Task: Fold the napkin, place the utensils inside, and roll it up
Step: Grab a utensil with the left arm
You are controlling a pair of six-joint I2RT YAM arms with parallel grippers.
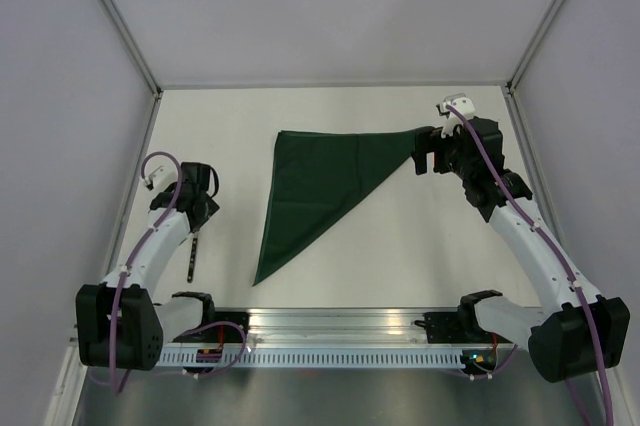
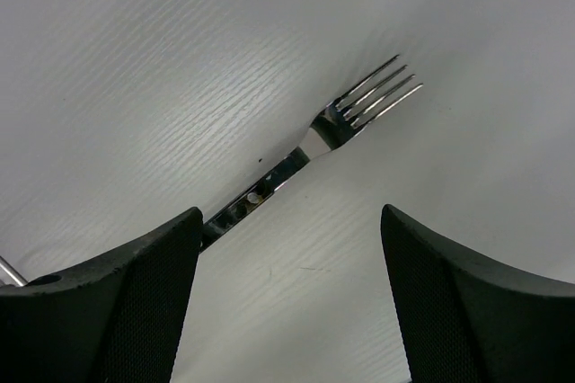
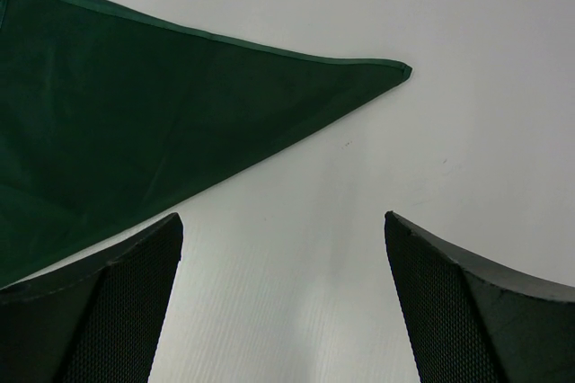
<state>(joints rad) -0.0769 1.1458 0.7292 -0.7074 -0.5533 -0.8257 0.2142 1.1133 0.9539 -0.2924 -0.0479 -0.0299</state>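
The napkin (image 1: 315,181) is a dark green cloth lying flat on the white table, folded into a triangle; its sharp right corner (image 3: 395,68) shows in the right wrist view. My right gripper (image 1: 428,156) (image 3: 283,221) hovers open just off that corner, over bare table, holding nothing. A metal fork (image 2: 359,109) (image 1: 192,254) lies on the table at the left, apart from the napkin. My left gripper (image 1: 203,208) (image 2: 289,221) stands open above it. The fork's handle runs behind the left finger (image 2: 135,302), and nothing lies between the fingers.
A slotted aluminium rail (image 1: 340,331) with both arm bases runs along the near edge. White walls with metal frame posts (image 1: 125,26) close in the table (image 1: 400,246) at the back and both sides.
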